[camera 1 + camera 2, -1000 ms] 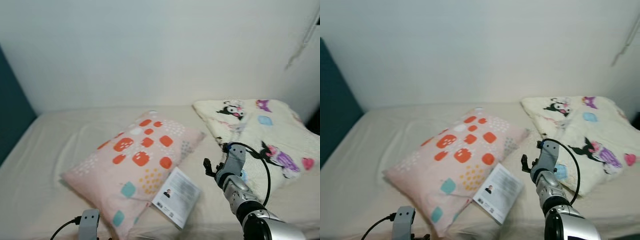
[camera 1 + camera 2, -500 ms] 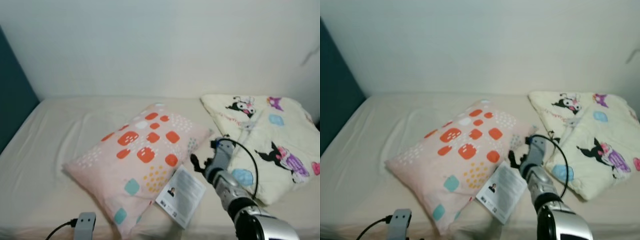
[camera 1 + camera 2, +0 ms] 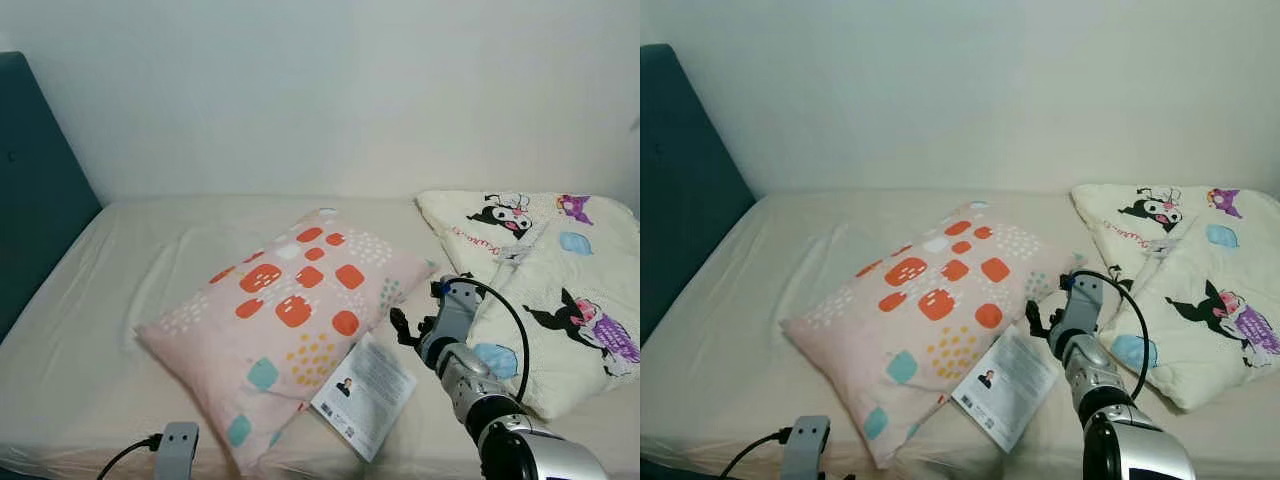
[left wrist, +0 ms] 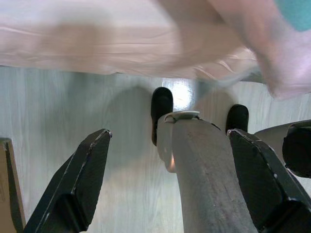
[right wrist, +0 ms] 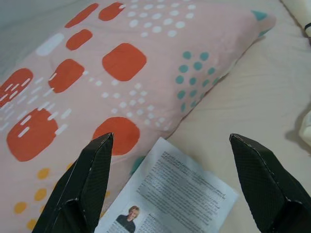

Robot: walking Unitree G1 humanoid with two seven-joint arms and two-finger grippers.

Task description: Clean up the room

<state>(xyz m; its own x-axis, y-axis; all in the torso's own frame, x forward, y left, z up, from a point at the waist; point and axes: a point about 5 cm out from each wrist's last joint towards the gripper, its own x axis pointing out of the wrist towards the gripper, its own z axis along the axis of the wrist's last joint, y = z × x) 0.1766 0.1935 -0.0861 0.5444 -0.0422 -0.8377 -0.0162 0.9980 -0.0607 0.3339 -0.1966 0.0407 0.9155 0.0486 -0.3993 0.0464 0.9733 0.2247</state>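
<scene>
- The bed [image 3: 120, 300] wears a smooth cream sheet, lightly creased; a dark teal padded headboard [image 3: 35, 180] stands at its left end, against a plain pale wall [image 3: 330, 90].
- A soft, plump rectangular pink pillow [image 3: 285, 310] with orange rounded squares, teal patches and white and yellow dots lies slantwise in the middle of the bed; its near corner reaches the bed's front edge.
- A thin white paper booklet [image 3: 362, 395] with fine printed text and a small portrait lies flat on the sheet; its one edge rests against the pillow's right side, near the front edge of the bed.
- A puffy, quilted cream blanket [image 3: 560, 290] printed with black-and-purple cartoon figures lies folded in a heap on the right part of the bed, well apart from the headboard.
- The right end effector [image 5: 175, 189] reaches forward on its silver, jointed arm, a black cable looping over the wrist; it hovers just above the booklet, between pillow and blanket; its two black, finely textured fingers [image 5: 92, 184] are spread wide, grasping nothing.
- The left end effector [image 4: 170, 189] hangs low beside the bed, pointing down at the pale wood-grain floor [image 4: 58, 111]; its fingers are likewise released and apart, with the robot's silver leg [image 4: 204, 170] and black feet seen between them.
</scene>
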